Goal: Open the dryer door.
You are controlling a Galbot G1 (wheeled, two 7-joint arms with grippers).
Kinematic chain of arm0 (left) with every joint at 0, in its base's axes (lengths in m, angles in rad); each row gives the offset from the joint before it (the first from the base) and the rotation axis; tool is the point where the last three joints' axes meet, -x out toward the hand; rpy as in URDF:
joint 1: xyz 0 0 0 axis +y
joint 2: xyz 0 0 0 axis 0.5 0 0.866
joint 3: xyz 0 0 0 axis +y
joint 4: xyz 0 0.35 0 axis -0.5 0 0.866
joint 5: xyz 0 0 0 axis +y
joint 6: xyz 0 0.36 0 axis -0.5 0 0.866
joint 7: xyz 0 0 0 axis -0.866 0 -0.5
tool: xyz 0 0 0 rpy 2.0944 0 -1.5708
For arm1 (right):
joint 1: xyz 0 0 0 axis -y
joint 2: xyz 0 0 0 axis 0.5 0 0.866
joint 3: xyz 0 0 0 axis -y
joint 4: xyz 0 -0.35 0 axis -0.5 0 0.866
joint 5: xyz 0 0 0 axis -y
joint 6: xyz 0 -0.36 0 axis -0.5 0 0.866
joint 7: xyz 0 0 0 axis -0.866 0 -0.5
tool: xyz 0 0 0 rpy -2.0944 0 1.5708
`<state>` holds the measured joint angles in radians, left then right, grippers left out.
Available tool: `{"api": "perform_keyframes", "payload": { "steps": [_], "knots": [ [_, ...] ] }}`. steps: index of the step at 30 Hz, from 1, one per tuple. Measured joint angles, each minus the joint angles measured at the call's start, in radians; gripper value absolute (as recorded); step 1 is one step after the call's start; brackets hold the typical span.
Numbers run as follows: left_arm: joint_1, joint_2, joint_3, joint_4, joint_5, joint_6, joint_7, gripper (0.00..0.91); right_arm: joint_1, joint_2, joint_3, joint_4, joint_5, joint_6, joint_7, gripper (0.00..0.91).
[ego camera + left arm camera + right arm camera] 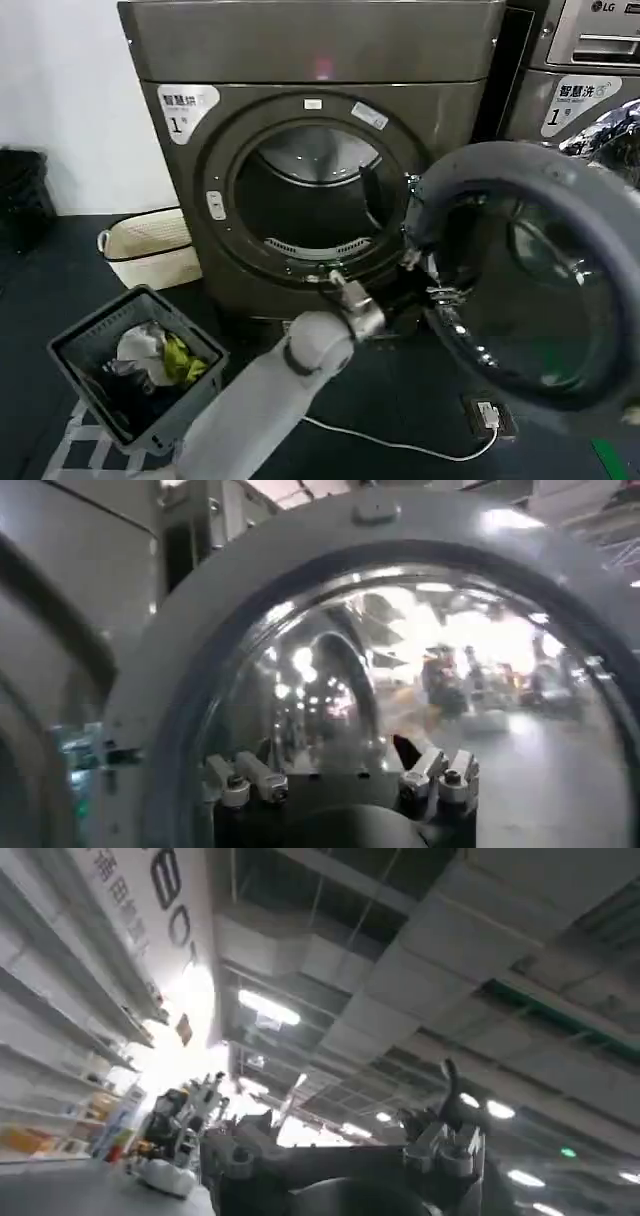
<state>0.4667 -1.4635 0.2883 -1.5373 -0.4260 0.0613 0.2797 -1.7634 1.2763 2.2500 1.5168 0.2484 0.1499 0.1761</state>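
Head view, dryer door (530, 290) swung open, basket (95, 375) holding clothes (160, 360) (mixed).

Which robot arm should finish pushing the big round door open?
Probably the left. The left gripper is right at the dryer door, which already hangs open from the dryer. The right gripper points up at the ceiling, away from the door.

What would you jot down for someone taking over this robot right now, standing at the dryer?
Left gripper: reached out to the inner face of the dryer door, fingers apart, gripping nothing.
Right gripper: parked, pointing up at the ceiling.
Dryer: door is swung wide to the robot's right, drum opening exposed.
Done: the door is open.
Left: pull the left arm back. A laundry basket sits on the floor at the left.
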Motion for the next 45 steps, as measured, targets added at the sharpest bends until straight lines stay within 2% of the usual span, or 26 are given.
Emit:
{"api": "perform_keyframes", "payload": {
  "steps": [10, 17, 27, 38, 45],
  "knots": [
    [-0.049, -0.079, 0.013, 0.099, 0.002, 0.0, 0.0, 0.907, -0.003, -0.002, 0.002, -0.018, -0.013, 0.013, -0.006, 0.907],
    [-0.038, -0.076, 0.011, 0.089, 0.0, 0.022, 0.0, 0.907, 0.004, -0.002, -0.01, -0.017, -0.029, 0.012, -0.022, 0.907],
    [0.056, 0.05, -0.011, -0.087, -0.03, 0.053, 0.01, 0.907, 0.003, -0.014, -0.016, -0.03, -0.033, 0.007, -0.049, 0.907],
    [0.173, 0.286, -0.074, -0.307, -0.073, 0.062, 0.008, 0.907, 0.003, -0.025, -0.022, -0.034, -0.03, 0.005, -0.055, 0.907],
    [0.252, 0.459, -0.141, -0.442, -0.064, 0.035, 0.008, 0.907, 0.002, -0.039, -0.026, -0.038, -0.028, -0.004, -0.056, 0.907]
  ]
}}
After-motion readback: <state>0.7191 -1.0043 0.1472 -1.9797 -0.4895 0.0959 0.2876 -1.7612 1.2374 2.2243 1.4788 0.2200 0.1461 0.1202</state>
